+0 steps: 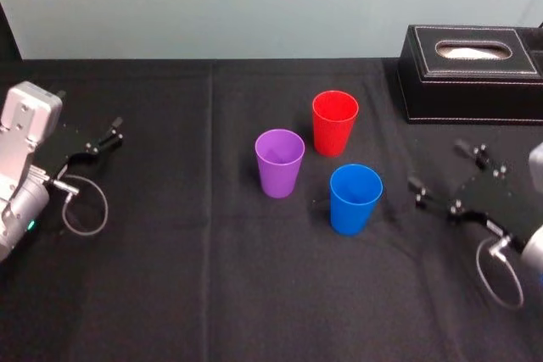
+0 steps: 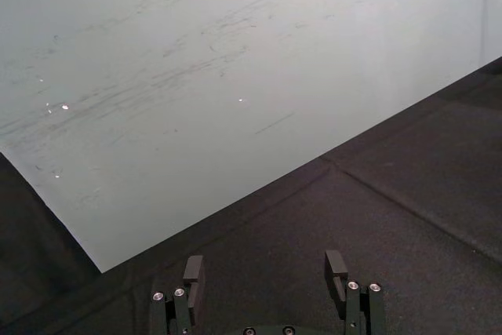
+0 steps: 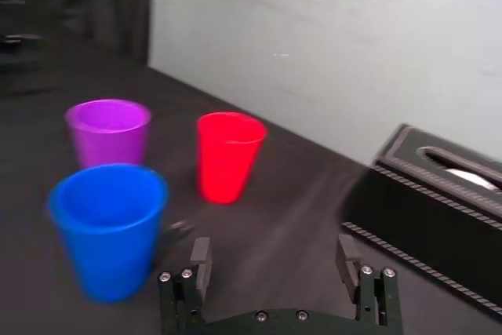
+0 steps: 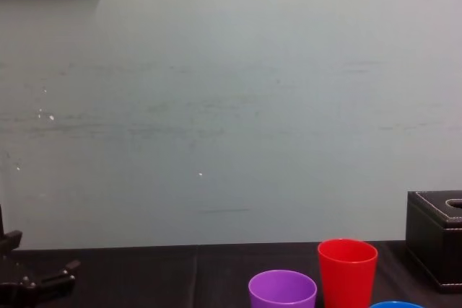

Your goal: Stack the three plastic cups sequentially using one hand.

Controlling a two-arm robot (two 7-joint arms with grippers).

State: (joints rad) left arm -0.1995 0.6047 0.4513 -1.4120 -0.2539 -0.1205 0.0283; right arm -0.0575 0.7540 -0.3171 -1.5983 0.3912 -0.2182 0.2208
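In the head view, three cups stood upright and apart on the black-covered desk (image 1: pixel 170 252) near the middle of the frame. The purple cup (image 1: pixel 279 163) was on the left, the red cup (image 1: pixel 334 123) above and to its right, and the blue cup (image 1: pixel 355 199) lowest, at the right of the group. A black box (image 1: pixel 471 72) with an oval opening on top sat in the upper right corner. The left hand (image 1: pixel 89 125) lay at the left edge, well apart from the cups. The right hand (image 1: pixel 447 169) was at the right edge, near the blue cup but not touching it, its fingers spread wide and holding nothing.

In the left wrist view, the left hand's two fingers showed at the bottom edge, set wide apart with nothing between them. Beyond them were bare desk and a pale wall (image 2: pixel 196 76).

In the right wrist view, the right hand's fingers stood wide open and empty at the bottom. The blue cup was at the lower left, the purple cup above it, the red cup near the centre, and the box at the right.

In the chest view, the purple and red cups rose side by side at the bottom right of centre. The rim of the blue cup was at the bottom edge, the box at the right edge, and the left hand low in the lower left corner.
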